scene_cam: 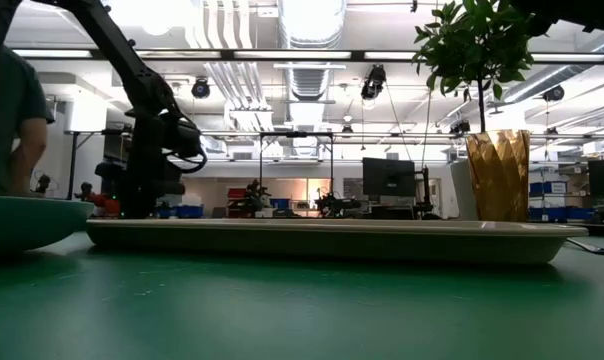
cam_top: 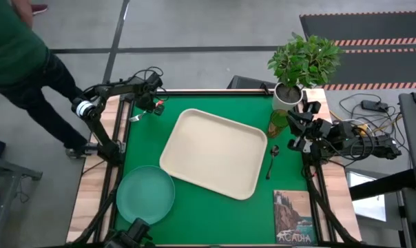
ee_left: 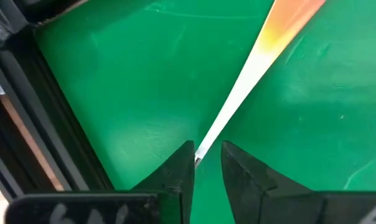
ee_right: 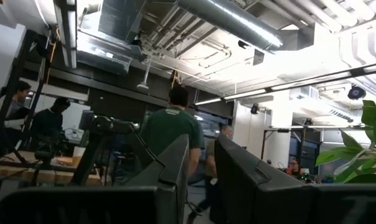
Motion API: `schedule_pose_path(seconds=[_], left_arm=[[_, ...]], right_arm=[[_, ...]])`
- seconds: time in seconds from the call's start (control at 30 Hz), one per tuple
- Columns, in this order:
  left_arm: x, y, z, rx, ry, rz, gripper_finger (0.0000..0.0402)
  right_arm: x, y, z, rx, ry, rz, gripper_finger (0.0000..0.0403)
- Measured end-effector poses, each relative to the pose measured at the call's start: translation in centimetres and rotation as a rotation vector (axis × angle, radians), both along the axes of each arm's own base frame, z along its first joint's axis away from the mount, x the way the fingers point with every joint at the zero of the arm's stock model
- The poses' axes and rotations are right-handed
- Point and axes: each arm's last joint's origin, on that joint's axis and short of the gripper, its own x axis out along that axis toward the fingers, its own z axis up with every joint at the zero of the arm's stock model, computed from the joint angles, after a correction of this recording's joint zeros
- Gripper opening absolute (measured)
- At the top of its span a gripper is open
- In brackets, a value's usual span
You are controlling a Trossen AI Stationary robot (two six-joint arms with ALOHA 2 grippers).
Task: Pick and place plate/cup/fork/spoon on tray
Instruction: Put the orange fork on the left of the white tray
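The cream tray (cam_top: 215, 153) lies empty in the middle of the green mat, and it also shows in the low view (scene_cam: 332, 240). The teal plate (cam_top: 144, 193) lies flat on the mat at the near left. The green-amber cup (cam_top: 278, 122) stands by the plant pot, right of the tray, and shows in the low view (scene_cam: 497, 175). The dark spoon (cam_top: 272, 160) lies on the mat beside the tray's right rim. My left gripper (cam_top: 155, 105) is at the far left corner, closing on the fork (ee_left: 250, 74). My right gripper (cam_top: 301, 127) is slightly open and empty at the right edge. My left gripper has the fork's thin silver end (ee_left: 203, 149) between its two fingertips. The fork runs away from the fingers, with its orange handle (ee_left: 291, 18) at the far end. The fingers point down over the mat. Whether the fork is clear of the mat, I cannot tell.
A potted plant (cam_top: 301, 69) stands at the far right corner. A picture book (cam_top: 294, 217) lies at the near right. A person in green (cam_top: 15, 62) stands beyond the far left corner. The black table frame (ee_left: 57, 124) runs close beside my left gripper.
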Motion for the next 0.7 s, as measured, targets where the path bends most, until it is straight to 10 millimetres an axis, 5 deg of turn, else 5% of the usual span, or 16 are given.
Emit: schedule_pose_path(seconds=[0.37, 0.7], left_arm=[[0.87, 0.24, -0.62, -0.01, 0.006, -0.005, 0.0052], [1.04, -0.25, -0.73, -0.017, 0.036, -0.104, 0.0003]], right_arm=[[0.0, 0.0, 0.0, 0.001, 0.0, 0.001, 0.0068], [-0.02, 0.0, 0.02, 0.0, -0.003, 0.001, 0.0068]])
